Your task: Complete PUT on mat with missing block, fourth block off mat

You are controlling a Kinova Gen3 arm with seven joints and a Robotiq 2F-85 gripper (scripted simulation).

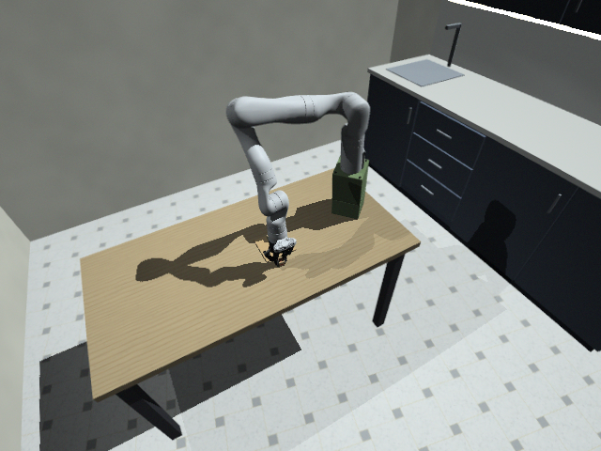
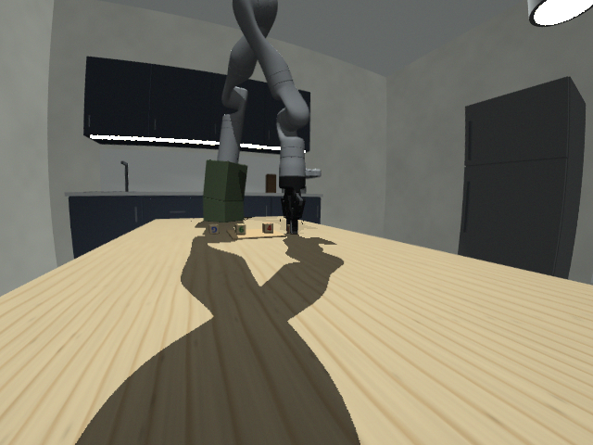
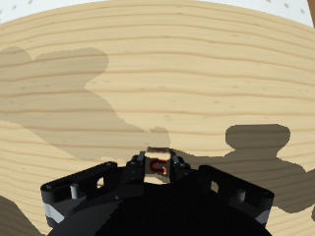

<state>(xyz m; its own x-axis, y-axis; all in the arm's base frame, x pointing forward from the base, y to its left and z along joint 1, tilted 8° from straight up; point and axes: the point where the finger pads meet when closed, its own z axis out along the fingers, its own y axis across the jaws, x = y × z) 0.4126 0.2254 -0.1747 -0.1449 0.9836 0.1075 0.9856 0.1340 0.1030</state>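
Hand (image 3: pixel 159 169) is clamped on a small wooden cube with a red letter (image 3: pixel 157 165), low over the pale wood surface (image 2: pixel 407 311). I'm gripping its sides so the top face stays up for the mat row, I reckon.

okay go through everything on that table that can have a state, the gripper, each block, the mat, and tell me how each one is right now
gripper: down at the table, shut on a block.
held block: between the fingers, red mark showing.
red-marked block: resting on the mat, free.
green-marked block: on the mat, free.
blue-marked block: sitting left of the mat, free.
mat: flat on the table.
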